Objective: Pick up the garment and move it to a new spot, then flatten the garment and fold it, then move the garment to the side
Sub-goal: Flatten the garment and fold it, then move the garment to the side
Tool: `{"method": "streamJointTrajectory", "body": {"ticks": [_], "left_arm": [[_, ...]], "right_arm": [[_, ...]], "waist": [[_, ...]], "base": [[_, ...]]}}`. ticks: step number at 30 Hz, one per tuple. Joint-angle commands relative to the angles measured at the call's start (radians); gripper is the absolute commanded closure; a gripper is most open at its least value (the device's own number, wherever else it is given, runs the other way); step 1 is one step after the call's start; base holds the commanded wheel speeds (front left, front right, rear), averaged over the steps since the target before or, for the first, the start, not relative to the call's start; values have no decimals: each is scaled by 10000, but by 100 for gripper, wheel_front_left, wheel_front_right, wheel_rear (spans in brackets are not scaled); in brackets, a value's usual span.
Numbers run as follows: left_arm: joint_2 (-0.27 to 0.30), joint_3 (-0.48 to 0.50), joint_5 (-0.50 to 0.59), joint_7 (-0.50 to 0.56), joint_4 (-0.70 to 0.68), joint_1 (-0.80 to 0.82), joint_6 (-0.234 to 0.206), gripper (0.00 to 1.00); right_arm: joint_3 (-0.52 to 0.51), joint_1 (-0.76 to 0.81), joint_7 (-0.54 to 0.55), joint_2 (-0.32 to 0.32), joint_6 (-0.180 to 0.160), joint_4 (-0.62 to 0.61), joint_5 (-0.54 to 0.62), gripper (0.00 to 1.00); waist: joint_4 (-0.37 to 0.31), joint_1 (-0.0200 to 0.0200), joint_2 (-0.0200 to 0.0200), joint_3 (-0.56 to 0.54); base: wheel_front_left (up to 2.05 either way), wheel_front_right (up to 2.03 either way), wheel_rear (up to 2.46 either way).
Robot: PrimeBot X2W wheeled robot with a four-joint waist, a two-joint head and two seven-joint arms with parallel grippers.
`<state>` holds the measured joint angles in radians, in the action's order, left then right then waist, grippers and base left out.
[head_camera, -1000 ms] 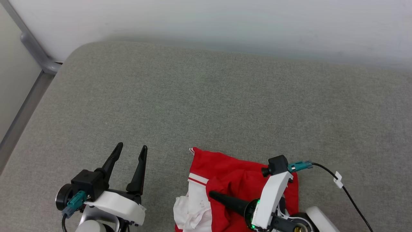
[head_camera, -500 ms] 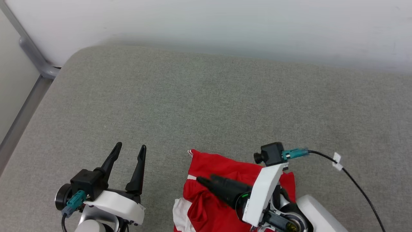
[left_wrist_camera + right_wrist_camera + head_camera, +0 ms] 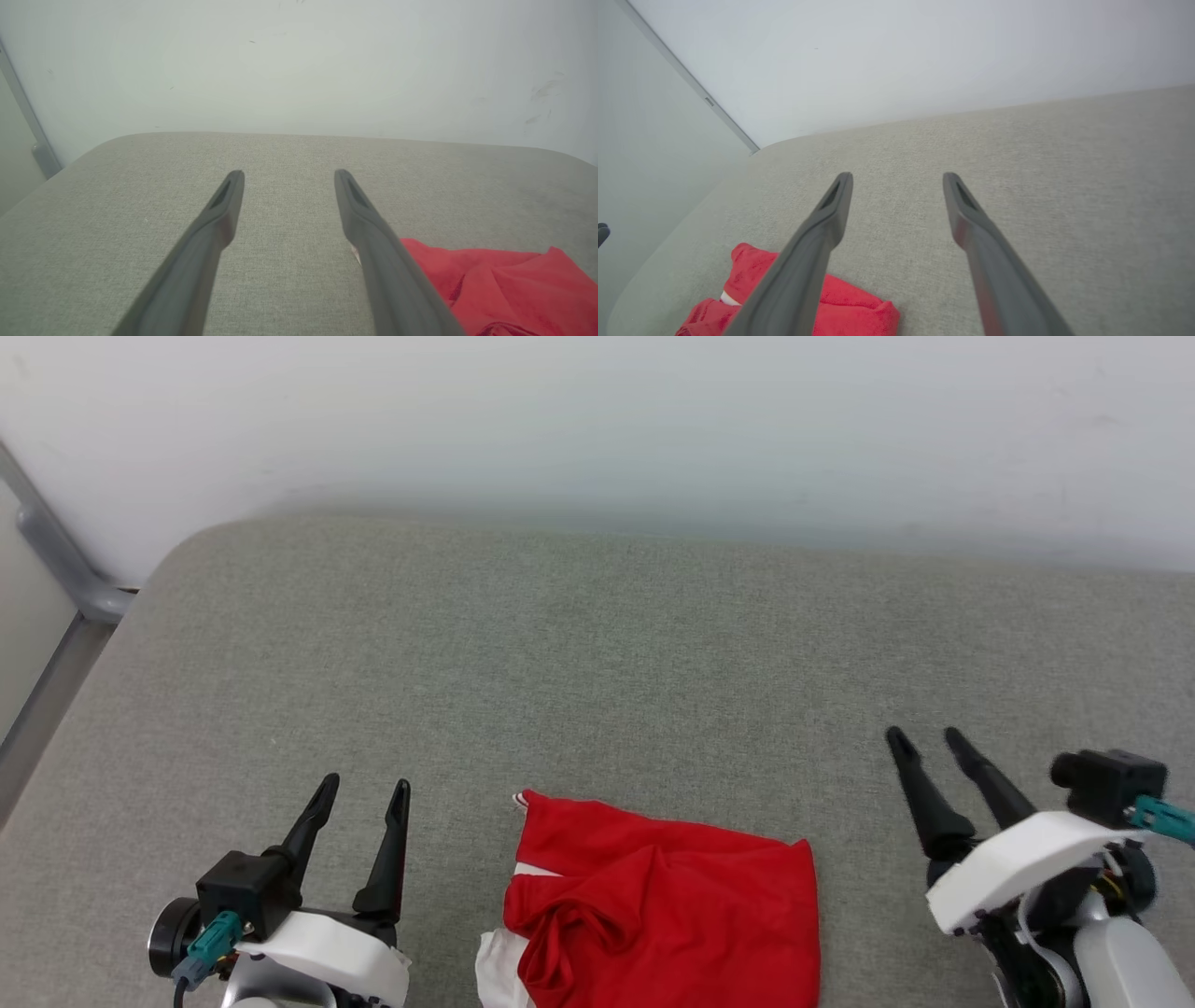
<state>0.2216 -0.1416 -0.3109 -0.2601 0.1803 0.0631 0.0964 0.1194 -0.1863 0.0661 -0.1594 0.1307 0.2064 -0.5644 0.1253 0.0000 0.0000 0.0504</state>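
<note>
Head view: garment (image 3: 672, 905) lies bunched on the grey cushion (image 3: 597, 653) at 6 o'clock, long axis unclear. Left gripper (image 3: 365, 785) sits at its 9, right gripper (image 3: 924, 735) at its 2. Both are spread, empty and about equally near.
Left wrist: garment at 4 o'clock.
Right wrist: garment at 7.

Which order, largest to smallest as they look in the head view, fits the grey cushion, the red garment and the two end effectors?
1. the grey cushion, by far the largest
2. the garment
3. the left end effector and the right end effector: they look alike, so unranked
</note>
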Motion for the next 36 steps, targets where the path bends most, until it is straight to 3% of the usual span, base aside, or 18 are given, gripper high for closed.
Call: {"method": "streamJointTrajectory", "body": {"ticks": [1,7,13,23,36], "left_arm": [[-9,59,56,-65,-35,-172,-75,0],[-15,200,138,-65,-124,-381,-268,0],[-36,281,238,-65,-157,-694,-427,0],[55,248,430,-66,-108,-894,-464,0],[103,257,422,-66,-40,-759,-445,0]], "right_arm": [[-607,412,-139,193,-1,-335,618,0],[-1953,1464,-536,605,-1,-1774,2721,0],[-2083,2248,-716,816,-3,-2705,3550,0],[-2086,3423,-500,1046,-3,-3502,3925,0],[-2227,3692,-210,1101,-3,-3754,3700,0]], "waist": [[-137,0,0,-131],[-365,0,0,-368],[-605,0,0,-717],[-779,0,0,-976],[-791,0,0,-933]], "base": [[0,0,0],[0,0,0],[0,0,0],[0,0,0],[0,0,0]]}}
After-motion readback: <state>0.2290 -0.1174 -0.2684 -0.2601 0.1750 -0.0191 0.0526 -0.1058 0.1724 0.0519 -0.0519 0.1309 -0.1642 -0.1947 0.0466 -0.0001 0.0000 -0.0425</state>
